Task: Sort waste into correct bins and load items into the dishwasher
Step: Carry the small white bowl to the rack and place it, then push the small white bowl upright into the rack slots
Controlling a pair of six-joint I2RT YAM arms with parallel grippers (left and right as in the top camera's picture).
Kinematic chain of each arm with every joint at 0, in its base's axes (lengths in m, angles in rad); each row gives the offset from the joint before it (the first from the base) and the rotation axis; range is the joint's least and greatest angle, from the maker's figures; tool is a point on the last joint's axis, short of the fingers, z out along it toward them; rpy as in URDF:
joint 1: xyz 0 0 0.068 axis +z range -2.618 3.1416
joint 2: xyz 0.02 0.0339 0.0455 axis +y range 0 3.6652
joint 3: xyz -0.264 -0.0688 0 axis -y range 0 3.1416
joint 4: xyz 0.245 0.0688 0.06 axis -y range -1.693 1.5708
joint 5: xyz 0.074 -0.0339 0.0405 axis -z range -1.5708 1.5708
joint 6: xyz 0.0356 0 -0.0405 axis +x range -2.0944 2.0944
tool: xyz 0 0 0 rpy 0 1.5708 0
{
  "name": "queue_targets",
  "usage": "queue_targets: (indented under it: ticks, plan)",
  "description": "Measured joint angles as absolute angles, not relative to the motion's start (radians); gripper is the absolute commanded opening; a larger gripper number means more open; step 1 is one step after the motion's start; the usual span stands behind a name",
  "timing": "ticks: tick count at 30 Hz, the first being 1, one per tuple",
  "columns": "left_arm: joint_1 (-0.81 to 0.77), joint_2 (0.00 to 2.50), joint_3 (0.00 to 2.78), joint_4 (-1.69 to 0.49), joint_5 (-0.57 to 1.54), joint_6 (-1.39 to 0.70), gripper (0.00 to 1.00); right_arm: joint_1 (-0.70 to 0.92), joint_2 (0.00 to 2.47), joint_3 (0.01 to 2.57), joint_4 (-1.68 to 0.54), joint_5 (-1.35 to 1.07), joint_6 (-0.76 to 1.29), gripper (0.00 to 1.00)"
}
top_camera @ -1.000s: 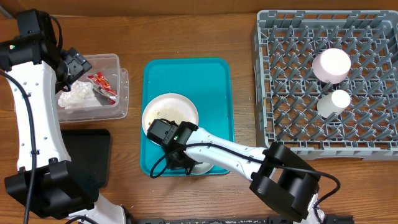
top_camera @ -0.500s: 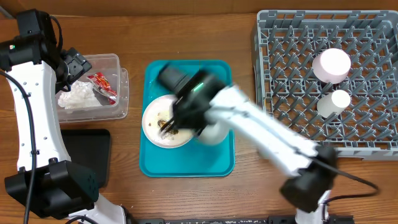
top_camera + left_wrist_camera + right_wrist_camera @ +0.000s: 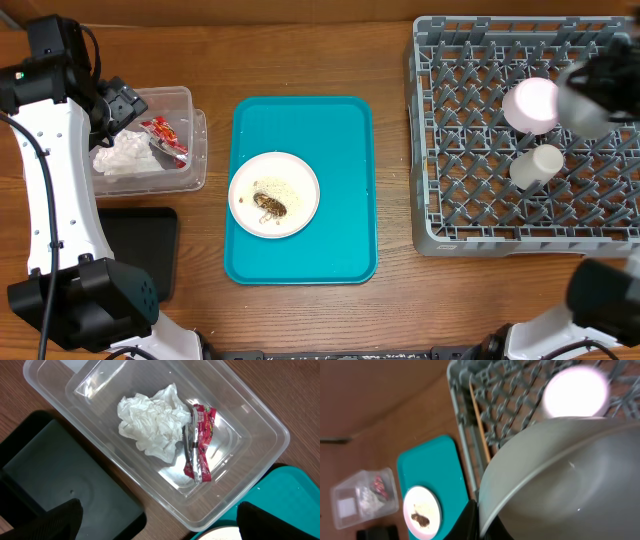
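- R claw [image 3: 479, 519]: pressed together on the rim of the pale bowl [image 3: 560, 475], pinching its lower edge. An edge grip prob. lets the bowl be stood between pegs rather than dropped flat.
- Bowl is up over the grey rack [image 3: 470, 200], at the far-R side. Overhead shows only a blur of the arm there, so how close it is to the pegs: can't tell.
- Rack already holds the pink cup [image 3: 530, 103] and white cup [image 3: 537, 165], near each other in the R half. Free pegs beside them, so there is room for the bowl.
- L claw [image 3: 160, 522]: spread wide, holding nothing, above the clear tub [image 3: 250, 425].
- Tub holds the crumpled napkin [image 3: 152, 422] and red-and-white wrapper [image 3: 199, 442], touching. Dry waste is kept together.
- Black tray [image 3: 60, 475] just beside the tub, bare; prob. meant for food waste.
- Plate [image 3: 274, 193] sits on the teal tray [image 3: 340, 150], well apart from the rack, w/ brown scraps [image 3: 270, 206] and rice-like crumbs on it.
- Judgement: step in hand = racking the bowl. Plate can't be loaded until the scraps are tipped off, so it waits. Risk: bowl slipping from a thin rim pinch.
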State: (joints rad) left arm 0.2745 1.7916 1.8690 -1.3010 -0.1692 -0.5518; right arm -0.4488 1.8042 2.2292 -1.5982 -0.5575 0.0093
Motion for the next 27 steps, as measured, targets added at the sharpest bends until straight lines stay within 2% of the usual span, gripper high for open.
queue_targets:
  ticks: [5,9,19,27]
  plan:
    - [0.274,1.792,1.869,-1.301,-0.169,-0.552,1.0,-0.636,1.861,2.135,-1.461,-0.773,-0.091,0.04]
    - [0.274,1.792,1.869,-1.301,-0.169,-0.552,1.0,-0.715,1.932,2.028,-1.292,-0.929,-0.128,0.04]
    - [0.274,1.792,1.869,-1.301,-0.169,-0.552,1.0,-0.754,2.156,1.904,-0.967,-1.211,-0.068,0.04]
    - [0.274,1.792,1.869,-1.301,-0.169,-0.552,1.0,-0.783,2.214,1.904,-0.997,-1.227,0.022,0.05]
